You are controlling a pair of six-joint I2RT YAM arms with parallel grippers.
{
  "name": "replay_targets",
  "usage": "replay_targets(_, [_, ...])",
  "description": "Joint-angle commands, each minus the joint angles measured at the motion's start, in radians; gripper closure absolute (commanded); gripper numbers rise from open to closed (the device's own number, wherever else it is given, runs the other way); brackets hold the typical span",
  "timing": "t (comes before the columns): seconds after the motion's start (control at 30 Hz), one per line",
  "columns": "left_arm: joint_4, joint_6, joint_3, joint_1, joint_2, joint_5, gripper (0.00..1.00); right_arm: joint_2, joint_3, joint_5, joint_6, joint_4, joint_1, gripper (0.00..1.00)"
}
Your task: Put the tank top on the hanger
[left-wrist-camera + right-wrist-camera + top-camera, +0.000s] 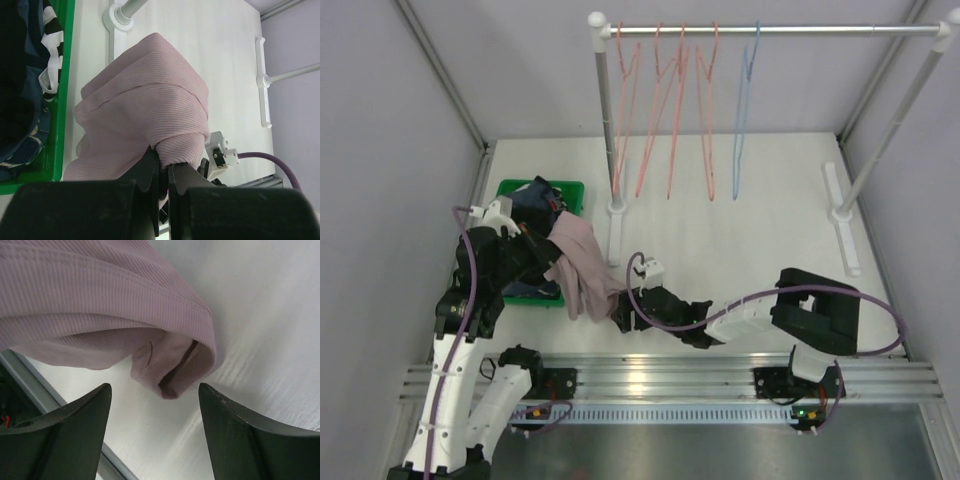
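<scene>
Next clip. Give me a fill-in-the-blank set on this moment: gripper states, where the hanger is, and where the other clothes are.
1. The left gripper is ___ on the tank top.
2. The right gripper, just under the garment's hanging edge, is ___.
3. The light-blue hanger hangs on the rail to the ___ of the pink hangers.
4. The dark clothes lie in a ___ bin.

Missing words: shut; open; right; green.
</scene>
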Motion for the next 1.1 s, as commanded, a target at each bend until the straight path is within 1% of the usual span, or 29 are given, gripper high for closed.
replay_targets(0.0, [0.049,-0.007,0.027,-0.003,-0.009,-0.002,1.0,0.041,0.047,0.07,0.036,0.034,0.023,0.3])
replay_targets(0.13, [0.045,-0.006,0.027,-0.003,-0.008,-0.005,1.0,0.08,0.097,0.13,0.039,-0.049,0.044,0.4])
replay_targets(0.3, [0.045,-0.009,0.015,-0.003,-0.009,-0.005,1.0,0.124,0.129,0.154,0.042,-0.075,0.054,0.45])
replay_targets(0.33, [0.045,-0.009,0.012,-0.003,-0.006,-0.005,1.0,0.13,0.139,0.156,0.04,-0.086,0.054,0.52])
replay_targets(0.4, [0.045,-0.009,0.007,-0.003,-0.009,-0.01,1.0,0.141,0.154,0.156,0.043,-0.101,0.054,0.61])
replay_targets(0.43, [0.045,-0.009,0.004,-0.003,-0.009,-0.011,1.0,0.136,0.151,0.162,0.048,-0.103,0.054,0.71])
replay_targets(0.5, [0.045,-0.007,0.001,-0.003,-0.005,-0.013,1.0,0.109,0.125,0.177,0.06,-0.104,0.054,0.82])
replay_targets(0.53, [0.046,-0.007,0.001,-0.003,-0.005,-0.014,1.0,0.094,0.113,0.185,0.063,-0.106,0.055,0.92])
replay_targets(0.6, [0.055,-0.007,-0.007,-0.003,0.004,-0.008,1.0,0.023,0.07,0.214,0.066,-0.113,0.06,1.0])
replay_targets(0.63, [0.06,-0.009,-0.016,-0.003,0.009,-0.001,1.0,-0.007,0.056,0.226,0.065,-0.138,0.067,1.0])
replay_targets(0.67, [0.069,-0.009,-0.025,-0.004,0.017,0.007,1.0,-0.078,0.024,0.239,0.062,-0.15,0.075,1.0])
replay_targets(0.73, [0.101,-0.013,-0.051,-0.007,0.027,0.021,1.0,-0.161,-0.008,0.297,0.062,-0.19,0.093,1.0])
replay_targets(0.77, [0.112,-0.017,-0.06,-0.01,0.04,0.016,1.0,-0.207,-0.039,0.32,0.063,-0.236,0.113,1.0])
replay_targets(0.8, [0.123,-0.02,-0.071,-0.024,0.049,0.015,1.0,-0.303,-0.054,0.357,0.071,-0.264,0.124,1.0])
replay_targets(0.83, [0.149,-0.029,-0.088,-0.035,0.061,0.012,1.0,-0.357,-0.07,0.372,0.071,-0.287,0.13,1.0])
replay_targets(0.87, [0.164,-0.038,-0.096,-0.071,0.082,-0.009,1.0,-0.462,-0.094,0.384,0.071,-0.342,0.144,1.0])
replay_targets(0.93, [0.204,-0.069,-0.117,-0.142,0.11,-0.065,1.0,-0.561,-0.107,0.432,0.076,-0.406,0.153,1.0])
replay_targets(0.97, [0.236,-0.078,-0.119,-0.242,0.147,-0.161,1.0,-0.648,-0.11,0.446,0.077,-0.449,0.159,1.0])
replay_targets(1.0, [0.252,-0.086,-0.116,-0.301,0.168,-0.215,1.0,-0.687,-0.108,0.464,0.073,-0.522,0.161,1.0])
replay_targets(1.07, [0.3,-0.099,-0.106,-0.422,0.242,-0.298,1.0,-0.761,-0.096,0.486,0.073,-0.599,0.167,1.0])
